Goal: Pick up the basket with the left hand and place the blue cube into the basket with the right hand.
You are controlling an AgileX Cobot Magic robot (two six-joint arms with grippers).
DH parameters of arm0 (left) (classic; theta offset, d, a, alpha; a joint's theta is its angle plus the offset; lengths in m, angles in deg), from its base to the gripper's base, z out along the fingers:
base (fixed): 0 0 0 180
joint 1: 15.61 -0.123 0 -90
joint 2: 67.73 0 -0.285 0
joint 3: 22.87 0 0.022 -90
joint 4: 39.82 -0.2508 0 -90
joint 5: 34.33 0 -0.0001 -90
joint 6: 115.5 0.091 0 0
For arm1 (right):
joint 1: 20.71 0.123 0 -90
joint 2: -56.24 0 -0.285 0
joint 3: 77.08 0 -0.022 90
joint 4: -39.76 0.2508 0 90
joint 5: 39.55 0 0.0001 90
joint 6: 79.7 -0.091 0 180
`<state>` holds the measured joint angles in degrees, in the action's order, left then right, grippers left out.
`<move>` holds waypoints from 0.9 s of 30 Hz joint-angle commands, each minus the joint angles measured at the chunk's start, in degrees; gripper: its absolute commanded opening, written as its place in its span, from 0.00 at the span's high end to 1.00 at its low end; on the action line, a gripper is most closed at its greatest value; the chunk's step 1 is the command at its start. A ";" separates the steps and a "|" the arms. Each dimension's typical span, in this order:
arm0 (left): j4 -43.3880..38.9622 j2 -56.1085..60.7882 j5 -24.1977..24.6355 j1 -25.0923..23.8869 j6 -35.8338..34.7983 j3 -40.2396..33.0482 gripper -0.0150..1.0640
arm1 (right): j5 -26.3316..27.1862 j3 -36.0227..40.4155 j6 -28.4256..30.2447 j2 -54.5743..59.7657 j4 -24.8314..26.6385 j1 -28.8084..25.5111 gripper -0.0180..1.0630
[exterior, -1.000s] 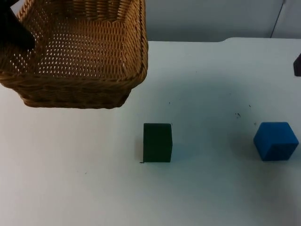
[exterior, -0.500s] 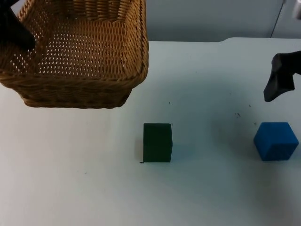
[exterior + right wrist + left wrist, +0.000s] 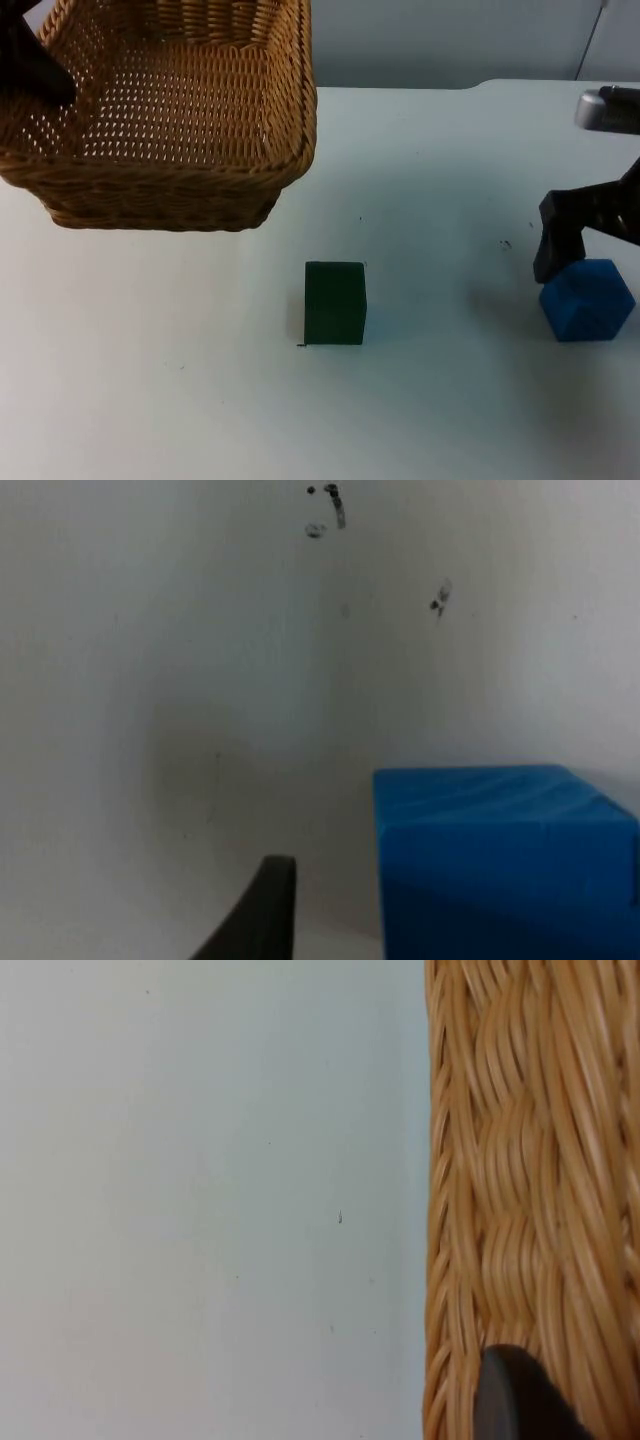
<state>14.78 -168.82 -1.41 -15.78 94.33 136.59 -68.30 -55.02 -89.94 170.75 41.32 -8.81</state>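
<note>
The wicker basket [image 3: 160, 175] hangs tilted above the table's far left, with my left gripper [image 3: 25, 60] shut on its left rim. In the left wrist view a black fingertip [image 3: 515, 1400] presses on the woven rim [image 3: 530, 1160]. The blue cube [image 3: 588, 302] rests on the table at the right edge. My right gripper [image 3: 597, 245] stands open just over the cube's far side, one finger [image 3: 555, 240] reaching down beside its left face. The right wrist view has that finger [image 3: 260, 910] left of the cube [image 3: 500, 860], with a gap between them.
A dark green cube [image 3: 335, 303] stands mid-table, between the basket and the blue cube. Small dark specks [image 3: 505, 243] mark the white table [image 3: 180, 400] near the right gripper. The grey partition wall [image 3: 440, 40] closes the far side.
The right arm has come in from the right edge and dropped down toward the blue cube. The basket and the left gripper have stayed in place.
</note>
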 commanded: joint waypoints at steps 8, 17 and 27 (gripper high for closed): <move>1.23 0.97 0.47 -0.13 -0.23 -0.14 0.99 | 3.55 -0.44 -0.25 3.20 0.38 2.05 0.13; 0.55 0.87 0.61 -0.13 -0.23 -0.14 0.99 | 3.57 -0.44 -3.32 3.20 -0.44 2.05 0.48; 0.53 0.87 0.61 -0.13 0.00 -0.14 0.99 | 3.54 -0.44 -3.32 3.20 -0.44 2.05 0.99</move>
<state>14.08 -168.82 -1.17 -15.78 94.48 136.59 -64.87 -55.11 -92.97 174.05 41.19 -7.08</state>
